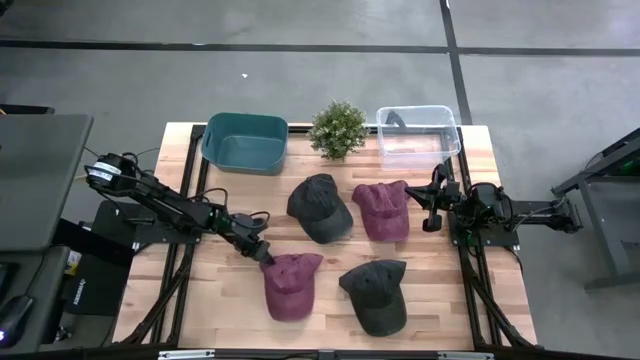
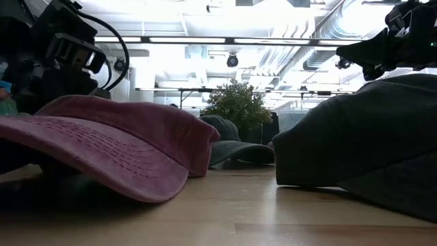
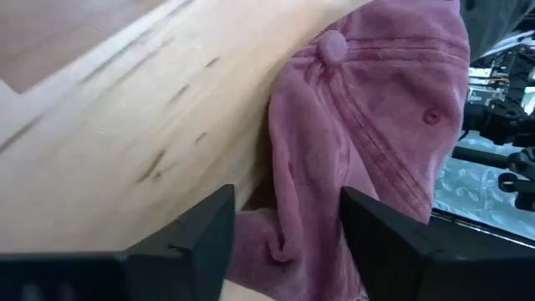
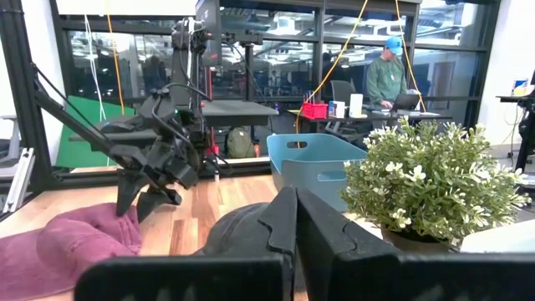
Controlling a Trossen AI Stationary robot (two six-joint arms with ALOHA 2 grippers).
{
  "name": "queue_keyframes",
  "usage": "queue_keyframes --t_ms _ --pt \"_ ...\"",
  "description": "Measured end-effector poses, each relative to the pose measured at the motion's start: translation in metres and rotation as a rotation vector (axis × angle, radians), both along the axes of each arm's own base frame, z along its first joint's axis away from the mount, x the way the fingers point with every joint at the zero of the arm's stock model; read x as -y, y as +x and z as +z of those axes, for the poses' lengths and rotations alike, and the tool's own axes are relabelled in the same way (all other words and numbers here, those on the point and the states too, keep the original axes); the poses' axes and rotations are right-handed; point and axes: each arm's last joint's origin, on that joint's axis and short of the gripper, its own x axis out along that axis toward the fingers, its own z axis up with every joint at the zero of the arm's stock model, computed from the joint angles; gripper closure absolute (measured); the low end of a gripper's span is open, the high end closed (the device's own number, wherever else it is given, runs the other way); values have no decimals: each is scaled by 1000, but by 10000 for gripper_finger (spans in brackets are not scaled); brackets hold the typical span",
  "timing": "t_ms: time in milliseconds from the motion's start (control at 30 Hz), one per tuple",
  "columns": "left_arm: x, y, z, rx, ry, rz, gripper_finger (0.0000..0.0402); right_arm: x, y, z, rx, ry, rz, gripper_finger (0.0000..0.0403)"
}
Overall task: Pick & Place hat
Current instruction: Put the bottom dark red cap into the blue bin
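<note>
- The left gripper (image 1: 262,253) has its fingers (image 3: 201,238) spread on either side of a fold at the edge of the near maroon cap (image 1: 290,284); no firm pinch shows, so whether cloth is held I cannot tell.
- Risk: the fold between the pads looks thin and bunched, so closing could catch only a wrinkle and the cap may slip free on lifting.
- Risk: a low approach may drag the cap across the wooden table (image 1: 330,312).
- The teal bin (image 1: 245,142) sits well apart, at the far edge.
- The right gripper (image 1: 433,215) waits clenched and empty beside the second maroon cap (image 1: 383,209).
</note>
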Motion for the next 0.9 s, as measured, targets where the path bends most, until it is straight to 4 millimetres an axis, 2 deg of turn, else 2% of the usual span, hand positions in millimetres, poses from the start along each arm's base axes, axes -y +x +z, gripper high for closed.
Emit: queue_keyframes --t_ms 300,367,567,900 --pt "0 0 0 0 -2 3 370 0 0 0 0 0 0 402" --pt "0 0 0 1 1 8 393 0 0 0 0 0 0 402" --pt "0 1 2 21 -6 13 399 0 0 0 0 0 0 402" --pt "2 7 20 153 -87 23 401 0 0 0 0 0 0 402"
